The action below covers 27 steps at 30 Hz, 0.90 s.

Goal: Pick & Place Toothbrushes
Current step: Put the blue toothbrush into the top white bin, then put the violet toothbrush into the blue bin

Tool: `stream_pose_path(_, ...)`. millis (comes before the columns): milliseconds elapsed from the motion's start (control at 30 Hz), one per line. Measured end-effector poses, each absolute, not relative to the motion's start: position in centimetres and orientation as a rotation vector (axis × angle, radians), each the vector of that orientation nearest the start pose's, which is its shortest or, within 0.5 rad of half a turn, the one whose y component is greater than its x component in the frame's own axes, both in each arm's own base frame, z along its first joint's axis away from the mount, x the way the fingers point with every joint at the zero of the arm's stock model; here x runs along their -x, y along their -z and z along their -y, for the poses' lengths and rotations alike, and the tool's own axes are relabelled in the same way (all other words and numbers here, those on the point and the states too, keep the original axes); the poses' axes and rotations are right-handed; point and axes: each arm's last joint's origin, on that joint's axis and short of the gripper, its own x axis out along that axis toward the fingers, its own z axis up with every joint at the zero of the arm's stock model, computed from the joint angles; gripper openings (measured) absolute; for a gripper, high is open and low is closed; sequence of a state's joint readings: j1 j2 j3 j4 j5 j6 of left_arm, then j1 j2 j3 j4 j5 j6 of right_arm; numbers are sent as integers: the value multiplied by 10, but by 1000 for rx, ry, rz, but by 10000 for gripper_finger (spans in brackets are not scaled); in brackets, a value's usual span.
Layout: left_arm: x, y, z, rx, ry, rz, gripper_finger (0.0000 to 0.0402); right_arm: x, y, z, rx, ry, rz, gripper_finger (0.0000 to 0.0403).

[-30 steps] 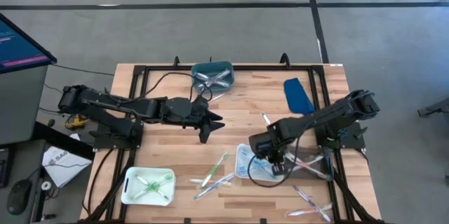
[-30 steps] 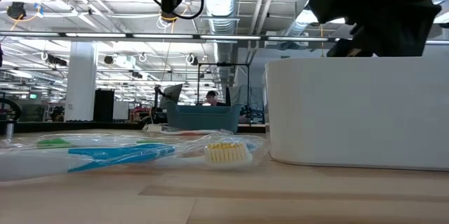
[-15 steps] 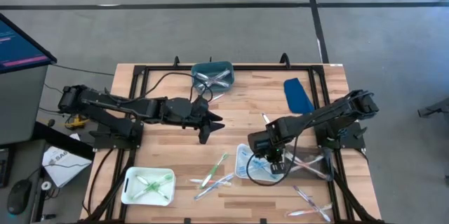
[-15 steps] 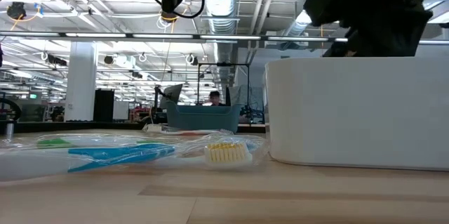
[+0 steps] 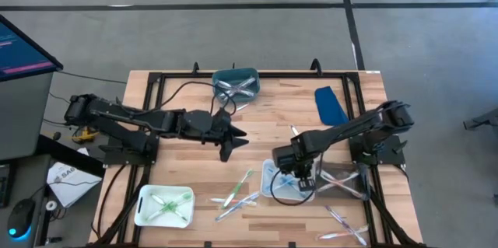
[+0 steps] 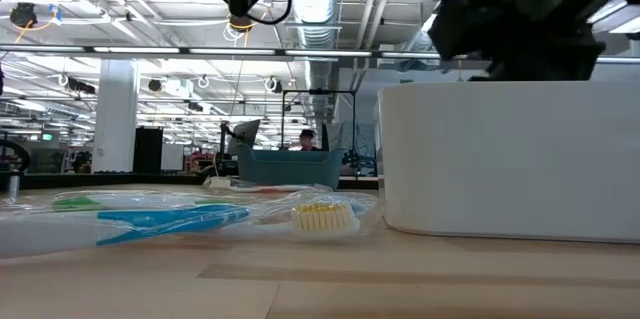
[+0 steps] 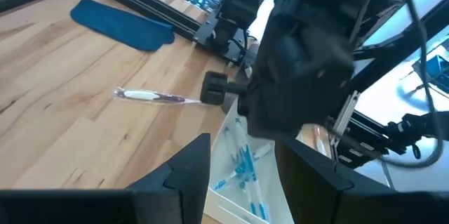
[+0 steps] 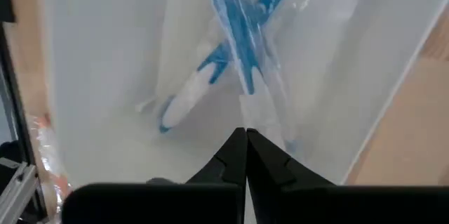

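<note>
We find two toothbrushes point(image 8: 231, 48) in the tray point(image 5: 271, 188) under the right gripper point(image 5: 299, 178); left gripper point(image 5: 233, 141) mid-table, well apart.

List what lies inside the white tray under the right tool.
White tray holds wrapped blue toothbrushes, crossed. Right tool, shut, hovers above them, empty. Its fingers hide the tray's near part.
</note>
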<state>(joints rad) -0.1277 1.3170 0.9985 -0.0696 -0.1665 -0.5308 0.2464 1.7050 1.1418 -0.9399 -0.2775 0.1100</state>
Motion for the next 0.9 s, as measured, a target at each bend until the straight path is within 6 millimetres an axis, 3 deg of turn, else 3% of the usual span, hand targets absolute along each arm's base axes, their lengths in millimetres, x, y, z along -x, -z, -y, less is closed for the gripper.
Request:
stream_pose_path(300,-293,-303,31,467,-143,-359,153,-285,-238,-70,-153,-290,-1383,0)
stream_pose_path(533,-293,-304,27,443,-167,-349,153,-279,-274,-40,-234,-106,-1261,0)
stream_pose_path(700,-294,-304,21,441,-188,-344,153,-272,-288,-16,-345,-4,-1196,0)
stream_pose_path(900,-294,-302,15,420,-203,-362,153,-270,-292,6,-419,82,-1168,0)
